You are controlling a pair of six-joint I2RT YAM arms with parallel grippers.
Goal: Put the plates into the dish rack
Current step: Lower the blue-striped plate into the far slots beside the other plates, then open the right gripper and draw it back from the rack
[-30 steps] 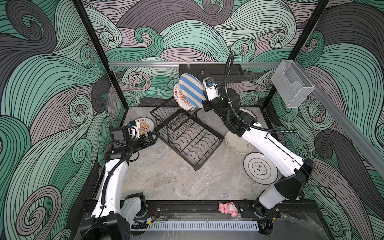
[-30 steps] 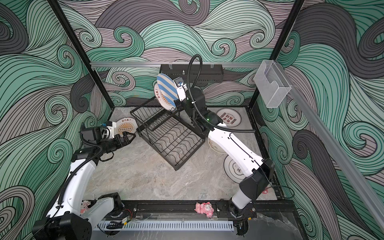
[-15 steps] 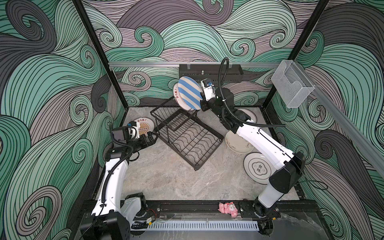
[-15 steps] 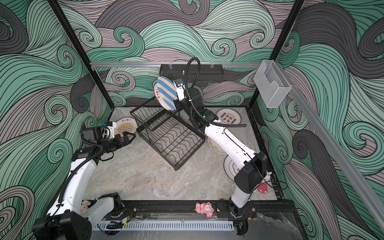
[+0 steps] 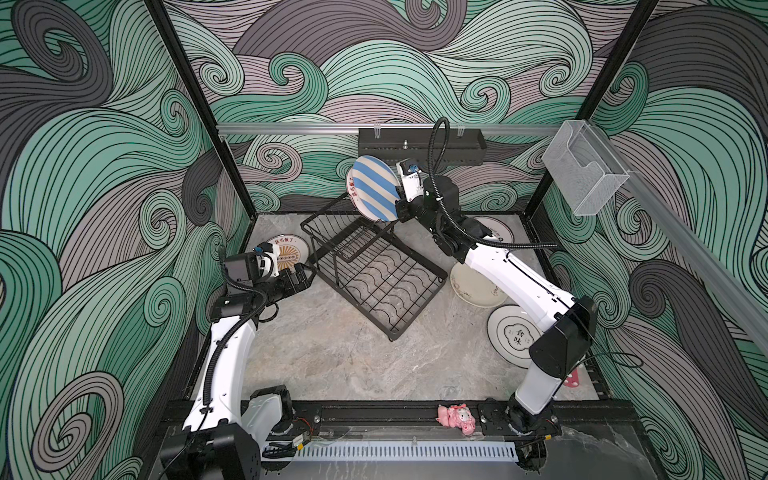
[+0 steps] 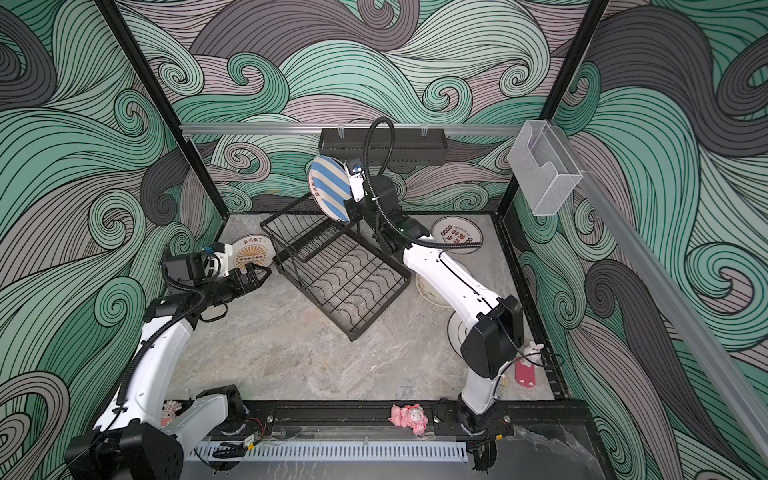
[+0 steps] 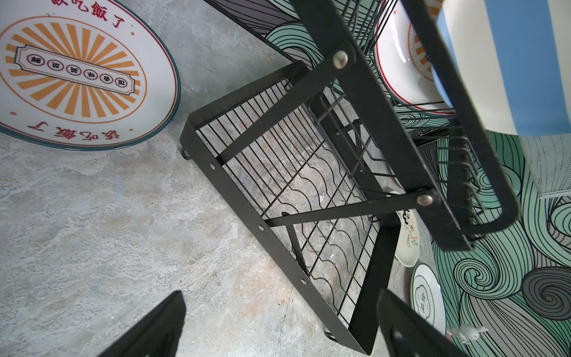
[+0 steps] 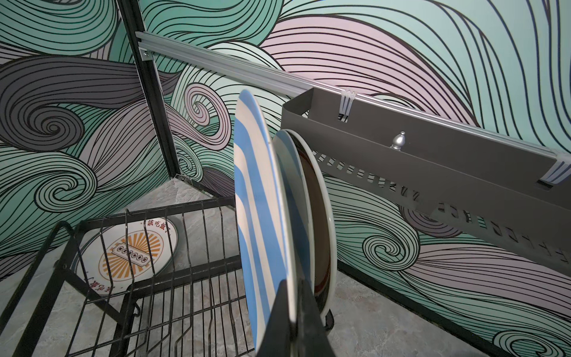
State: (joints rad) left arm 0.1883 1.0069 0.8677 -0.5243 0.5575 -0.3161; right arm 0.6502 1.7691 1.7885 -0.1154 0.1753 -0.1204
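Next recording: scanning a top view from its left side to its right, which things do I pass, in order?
Orange sunburst plate → dish rack → cream doodle plate → grey-white mesh basket. Left out: the striped plate, which sits within the rack's span.

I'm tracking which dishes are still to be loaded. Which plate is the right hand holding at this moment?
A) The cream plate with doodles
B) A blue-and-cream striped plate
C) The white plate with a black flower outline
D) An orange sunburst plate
B: the right hand is shut on the rim of the blue-and-cream striped plate, which it holds on edge at the raised basket of the dish rack.
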